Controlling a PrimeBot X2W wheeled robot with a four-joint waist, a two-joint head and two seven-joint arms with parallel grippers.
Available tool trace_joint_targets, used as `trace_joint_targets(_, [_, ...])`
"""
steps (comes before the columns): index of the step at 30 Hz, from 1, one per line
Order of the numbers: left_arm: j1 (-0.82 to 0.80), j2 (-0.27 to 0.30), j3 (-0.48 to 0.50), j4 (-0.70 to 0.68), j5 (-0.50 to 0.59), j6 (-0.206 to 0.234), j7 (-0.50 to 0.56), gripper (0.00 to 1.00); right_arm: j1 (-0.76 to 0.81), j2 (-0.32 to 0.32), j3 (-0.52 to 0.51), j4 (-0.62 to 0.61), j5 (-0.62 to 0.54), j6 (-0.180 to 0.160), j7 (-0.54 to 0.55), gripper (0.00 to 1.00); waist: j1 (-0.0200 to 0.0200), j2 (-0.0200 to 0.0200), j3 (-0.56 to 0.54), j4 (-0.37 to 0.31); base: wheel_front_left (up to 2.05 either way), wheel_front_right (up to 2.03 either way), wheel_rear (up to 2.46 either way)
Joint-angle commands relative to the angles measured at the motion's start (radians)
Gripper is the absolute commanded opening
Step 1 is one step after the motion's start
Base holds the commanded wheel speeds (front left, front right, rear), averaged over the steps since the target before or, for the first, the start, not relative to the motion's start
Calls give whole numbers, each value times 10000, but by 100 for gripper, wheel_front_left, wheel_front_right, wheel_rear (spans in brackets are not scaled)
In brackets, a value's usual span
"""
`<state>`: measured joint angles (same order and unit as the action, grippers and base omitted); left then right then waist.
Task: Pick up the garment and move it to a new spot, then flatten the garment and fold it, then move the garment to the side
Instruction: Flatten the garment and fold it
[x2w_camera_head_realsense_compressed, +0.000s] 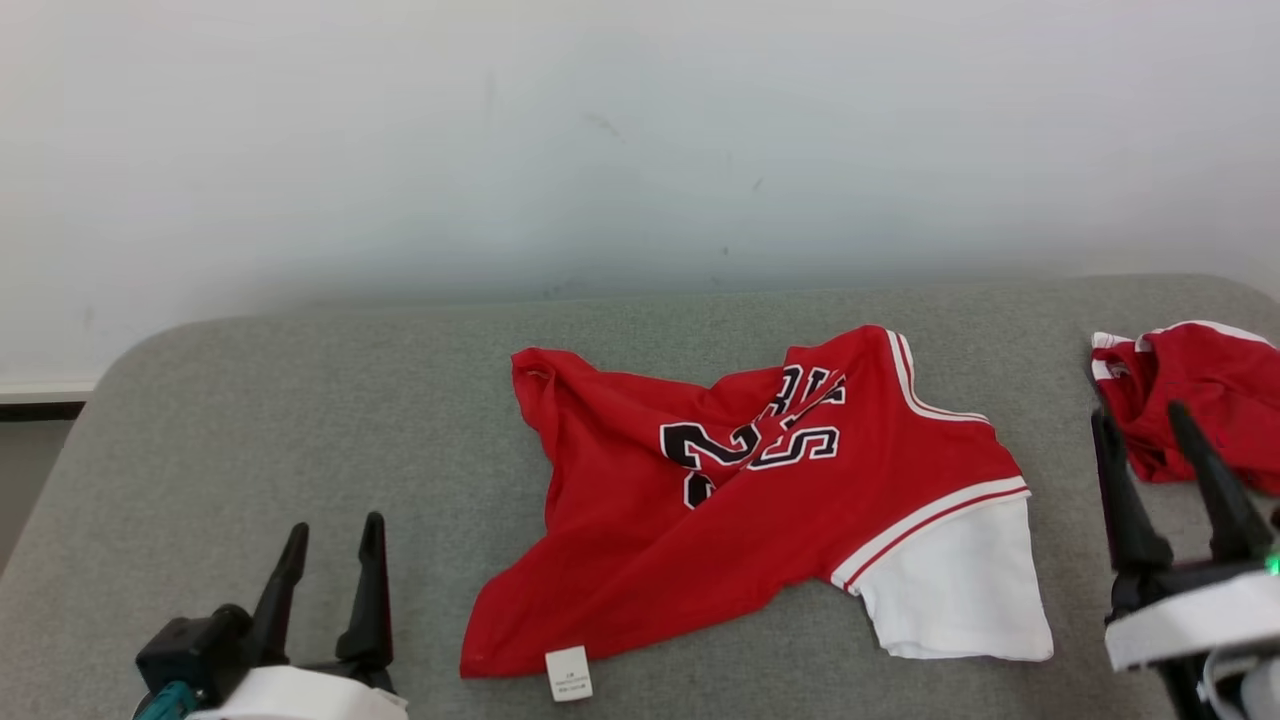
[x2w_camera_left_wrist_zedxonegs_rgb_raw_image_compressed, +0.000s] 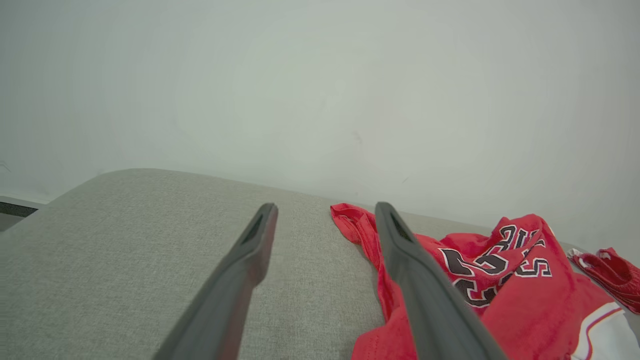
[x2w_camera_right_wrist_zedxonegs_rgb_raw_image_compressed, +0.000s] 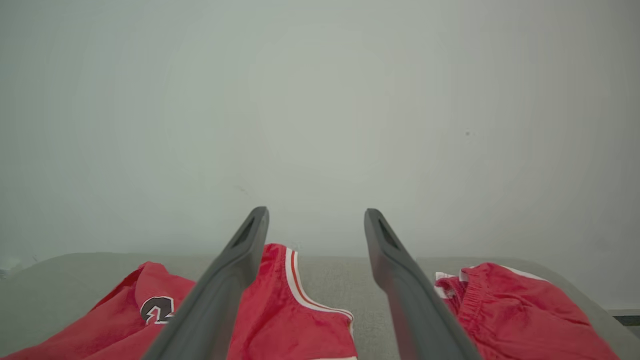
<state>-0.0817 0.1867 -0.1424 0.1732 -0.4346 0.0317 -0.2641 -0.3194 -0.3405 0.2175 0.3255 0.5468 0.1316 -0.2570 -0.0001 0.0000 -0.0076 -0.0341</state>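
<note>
The garment (x2w_camera_head_realsense_compressed: 740, 510) is a red jersey with black numbers and a white sleeve. It lies crumpled in the middle of the grey cushioned surface (x2w_camera_head_realsense_compressed: 300, 420). The left wrist view has the garment (x2w_camera_left_wrist_zedxonegs_rgb_raw_image_compressed: 500, 290) at lower right, and the right wrist view has it (x2w_camera_right_wrist_zedxonegs_rgb_raw_image_compressed: 280, 310) at lower left. My left gripper (x2w_camera_head_realsense_compressed: 335, 545) is open at the lower left, well clear of the cloth. My right gripper (x2w_camera_head_realsense_compressed: 1140, 420) is open at the right edge, between the jersey and a second red piece. Nothing is between either pair of fingers.
A second red garment with white trim (x2w_camera_head_realsense_compressed: 1195, 395) lies bunched at the far right of the cushion, also at right in the right wrist view (x2w_camera_right_wrist_zedxonegs_rgb_raw_image_compressed: 510, 310). A pale wall (x2w_camera_head_realsense_compressed: 640, 140) rises behind the cushion. Bare grey cushion spreads to the left of the jersey.
</note>
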Motion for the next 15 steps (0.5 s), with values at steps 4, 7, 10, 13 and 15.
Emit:
trace_joint_targets(4, [298,-103,281,-22,430,-180,2,100,1814,1007,-1138,-1225,-615,-21,-77,100,1,0,17,-83,0,0,0])
trace_joint_targets(7, [472,-271,467,-26,691,-350,2,100,2751,1534,-1509,-1794,-1273,-21,-77,100,1,0,3,-104,0,0,0])
trace_joint_targets(10, [753,-497,541,-60,937,-486,2,100,3365,1937,-1681,-2163,-1750,-21,-79,100,1,0,11,-147,0,0,0])
trace_joint_targets(13, [819,-603,657,31,1043,-682,2,100,3563,2204,-1780,-2273,-1998,-21,-80,100,1,0,51,-194,0,0,0])
trace_joint_targets(15, [760,-669,709,91,1160,-799,2,100,3576,2305,-1823,-2218,-2115,-21,-81,100,1,0,70,-197,0,0,0])
